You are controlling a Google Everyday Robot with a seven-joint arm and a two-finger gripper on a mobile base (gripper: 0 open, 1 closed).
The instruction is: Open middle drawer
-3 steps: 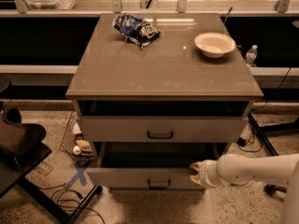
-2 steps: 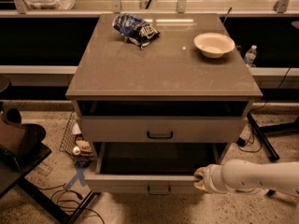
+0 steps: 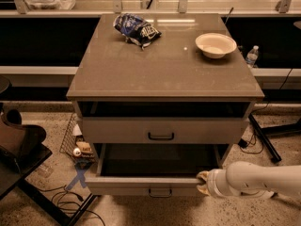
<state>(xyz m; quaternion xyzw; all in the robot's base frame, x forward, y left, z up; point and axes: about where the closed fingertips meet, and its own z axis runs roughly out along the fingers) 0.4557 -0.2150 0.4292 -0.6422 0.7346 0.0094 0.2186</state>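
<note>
The middle drawer is the low grey-beige drawer with a small black loop handle. It stands pulled well out toward the camera, and its inside looks dark. My gripper, on a white arm coming in from the right, sits at the right end of the drawer's front panel. Its fingers are closed over the panel's top edge.
Above it is another drawer front with a black handle and a dark gap over it. On the cabinet top lie a chip bag and a white bowl. A dark chair and cables are on the floor to the left.
The middle drawer has slid further out toward the camera. My gripper has moved with it, staying on the right end of its front panel.
</note>
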